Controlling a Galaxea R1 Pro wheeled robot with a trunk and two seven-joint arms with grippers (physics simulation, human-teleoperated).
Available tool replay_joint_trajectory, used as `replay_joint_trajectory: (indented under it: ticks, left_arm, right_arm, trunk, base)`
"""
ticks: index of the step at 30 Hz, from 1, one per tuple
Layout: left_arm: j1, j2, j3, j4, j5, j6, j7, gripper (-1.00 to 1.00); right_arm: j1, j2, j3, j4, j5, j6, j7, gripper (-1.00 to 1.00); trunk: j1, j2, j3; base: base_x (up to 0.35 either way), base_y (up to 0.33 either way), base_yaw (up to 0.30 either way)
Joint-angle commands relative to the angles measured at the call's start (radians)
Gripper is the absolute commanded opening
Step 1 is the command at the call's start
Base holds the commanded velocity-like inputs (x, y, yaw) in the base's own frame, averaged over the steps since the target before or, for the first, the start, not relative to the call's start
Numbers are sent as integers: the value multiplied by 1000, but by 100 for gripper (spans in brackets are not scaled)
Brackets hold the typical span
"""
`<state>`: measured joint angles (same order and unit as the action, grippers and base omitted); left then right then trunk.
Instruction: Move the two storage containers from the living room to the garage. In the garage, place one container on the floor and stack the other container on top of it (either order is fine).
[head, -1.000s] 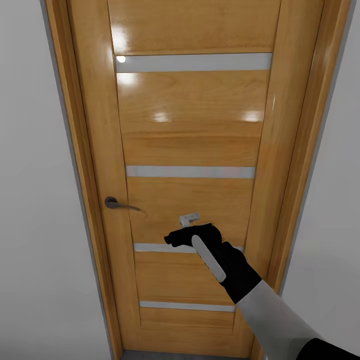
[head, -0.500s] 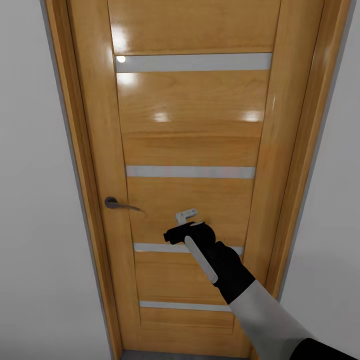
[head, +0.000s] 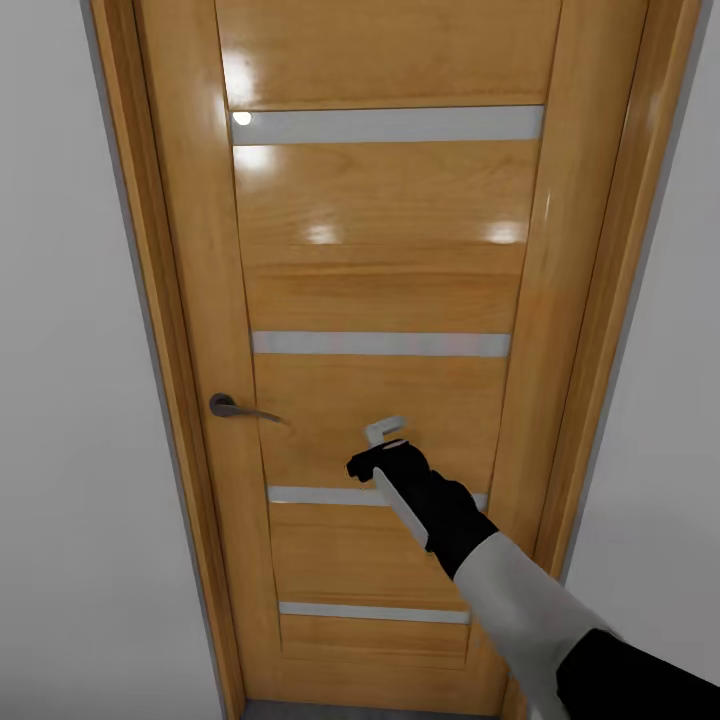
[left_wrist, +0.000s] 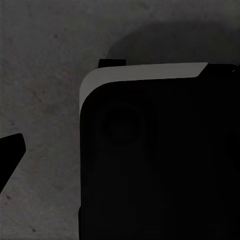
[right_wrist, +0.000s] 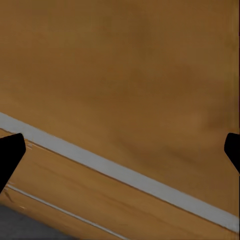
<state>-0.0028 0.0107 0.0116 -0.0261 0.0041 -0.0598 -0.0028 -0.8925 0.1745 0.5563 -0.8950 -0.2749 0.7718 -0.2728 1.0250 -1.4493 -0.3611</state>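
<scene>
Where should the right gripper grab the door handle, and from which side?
Grip the lever bar of the door handle, not its round base. The bar runs level from the base at the door's left edge toward the middle, free end pointing right. The right gripper is right of it and a bit lower, fingers spread, so probably come in from the right with one finger above the bar and one below.

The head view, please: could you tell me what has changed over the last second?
The right hand has shifted slightly right and up along the glossy orange-brown wooden door, with the forearm reaching further in. It grips nothing; the wrist view shows its fingers spread. The door stays shut, and its grey metal lever handle is untouched.
</scene>
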Motion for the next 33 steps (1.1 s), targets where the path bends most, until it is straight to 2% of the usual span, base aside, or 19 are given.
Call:
replay_joint_trajectory:
  ticks: [1, 5, 11, 17, 20, 28, 31, 33]
  left_arm:
    - [0, 0, 1, 0, 0, -3, 0, 100]
    - [0, 0, 1, 0, 0, -3, 0, 100]
    - [0, 0, 1, 0, 0, -3, 0, 100]
    - [0, -1, 1, 0, 0, -2, 0, 100]
    - [0, -1, 2, 0, 0, -3, 0, 100]
    - [0, -2, 1, 0, 0, -3, 0, 100]
    - [0, -2, 0, 0, -1, -2, 0, 100]
    - [0, 0, -1, 0, -2, -2, 0, 100]
  right_arm:
    - [-16, 0, 3, 38, -10, -21, -8, 100]
    - [-46, 0, 4, 128, -8, -87, -5, 100]
    - [-85, 0, 4, 178, -11, -111, -5, 100]
    - [-140, 0, 4, 309, -21, -175, -4, 100]
    - [-155, 0, 4, 344, -22, -198, -3, 100]
    - [-160, 0, 7, 344, -16, -208, 0, 100]
    - [-161, 0, 10, 309, -15, -206, 1, 100]
    - [-160, 0, 13, 253, -16, -200, 10, 100]
  trunk:
    - [0, -1, -1]
    - [0, -1, -1]
    - [0, -1, -1]
    - [0, -1, -1]
    - [0, -1, -1]
    - [0, -1, -1]
    - [0, -1, -1]
    - [0, -1, -1]
  base:
    - [0, 0, 0]
    - [0, 0, 0]
    - [0, 0, 0]
    - [0, 0, 0]
    - [0, 0, 0]
    - [0, 0, 0]
    - [0, 0, 0]
    - [0, 0, 0]
